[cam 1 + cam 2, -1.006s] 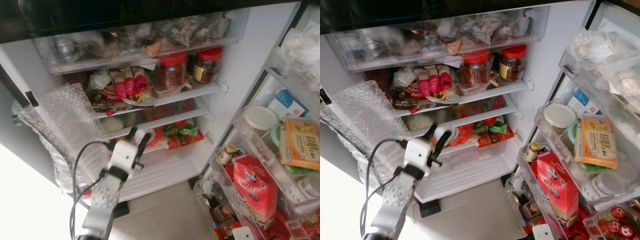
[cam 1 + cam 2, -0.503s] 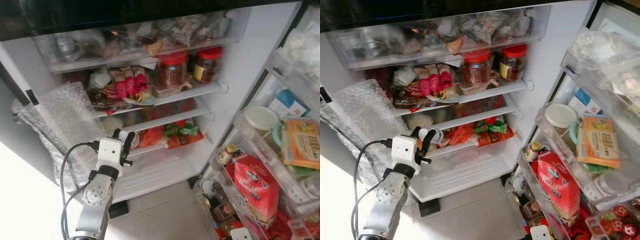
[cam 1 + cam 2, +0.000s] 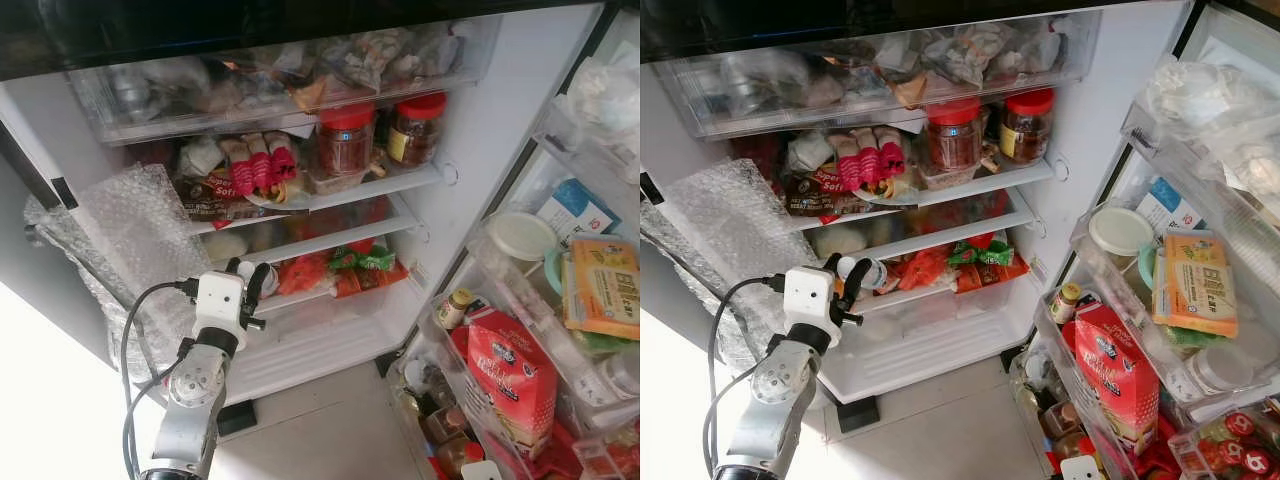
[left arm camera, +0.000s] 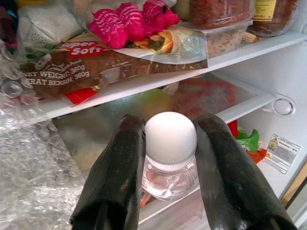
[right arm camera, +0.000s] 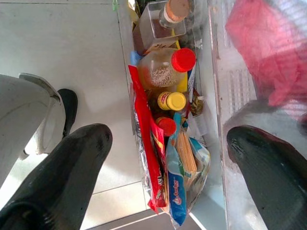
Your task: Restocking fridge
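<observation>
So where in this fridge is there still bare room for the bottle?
The left gripper holds the bottle. Bare shelf lies below the red packets, toward the right wall. The jar shelf and door bins are crowded.

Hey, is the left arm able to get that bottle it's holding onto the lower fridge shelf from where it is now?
Probably yes. The left gripper, shut on the white-capped bottle, is right at the lower shelf, with the red and green packets off to the side.
</observation>
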Tool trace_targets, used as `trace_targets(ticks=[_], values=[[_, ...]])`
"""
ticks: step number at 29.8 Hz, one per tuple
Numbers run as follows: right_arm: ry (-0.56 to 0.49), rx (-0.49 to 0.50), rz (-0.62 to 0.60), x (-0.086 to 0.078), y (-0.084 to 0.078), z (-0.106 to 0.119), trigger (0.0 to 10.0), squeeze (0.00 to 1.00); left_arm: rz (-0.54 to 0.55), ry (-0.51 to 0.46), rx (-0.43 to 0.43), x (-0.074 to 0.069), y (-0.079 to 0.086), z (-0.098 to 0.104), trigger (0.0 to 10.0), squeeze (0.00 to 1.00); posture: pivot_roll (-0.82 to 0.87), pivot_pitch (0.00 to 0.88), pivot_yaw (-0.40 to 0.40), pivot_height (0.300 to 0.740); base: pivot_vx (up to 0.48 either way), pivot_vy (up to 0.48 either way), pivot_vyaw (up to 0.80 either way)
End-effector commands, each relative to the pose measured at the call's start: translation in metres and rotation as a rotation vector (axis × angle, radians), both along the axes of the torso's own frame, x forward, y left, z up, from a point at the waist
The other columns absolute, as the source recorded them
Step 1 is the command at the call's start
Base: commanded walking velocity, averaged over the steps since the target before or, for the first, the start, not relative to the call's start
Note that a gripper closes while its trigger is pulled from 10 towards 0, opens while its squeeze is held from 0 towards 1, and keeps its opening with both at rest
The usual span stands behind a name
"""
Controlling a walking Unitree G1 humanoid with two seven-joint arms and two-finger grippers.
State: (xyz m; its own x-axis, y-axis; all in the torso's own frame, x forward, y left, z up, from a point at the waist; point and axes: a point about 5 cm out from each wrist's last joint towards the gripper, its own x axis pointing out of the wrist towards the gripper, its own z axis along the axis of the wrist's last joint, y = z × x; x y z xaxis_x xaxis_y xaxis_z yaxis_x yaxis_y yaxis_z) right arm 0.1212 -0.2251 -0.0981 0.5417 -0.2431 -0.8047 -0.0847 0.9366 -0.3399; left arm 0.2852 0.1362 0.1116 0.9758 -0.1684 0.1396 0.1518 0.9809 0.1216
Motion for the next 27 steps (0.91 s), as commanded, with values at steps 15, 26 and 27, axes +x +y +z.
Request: trace_targets(ticks=[15, 26, 27], values=[[0.005, 0.007, -0.030, -0.0060, -0.0028, -0.0011, 10.0, 0.00, -0.018, -0.018, -0.001, -0.0031, -0.0033, 0.0063, 10.0, 0.00, -0.22, 0.154, -0.045, 0.725, 0.000, 0.000, 0.00], [-0.014, 0.020, -0.035, -0.0046, -0.0042, 0.0002, 10.0, 0.00, -0.014, -0.016, -0.009, -0.0053, -0.0068, 0.0061, 10.0, 0.00, -0.22, 0.158, -0.055, 0.651, 0.000, 0.000, 0.00], [-0.014, 0.019, -0.035, -0.0046, -0.0043, 0.0002, 10.0, 0.00, -0.014, -0.017, -0.009, -0.0054, -0.0069, 0.0062, 10.0, 0.00, -0.22, 0.158, -0.055, 0.646, 0.000, 0.000, 0.00]])
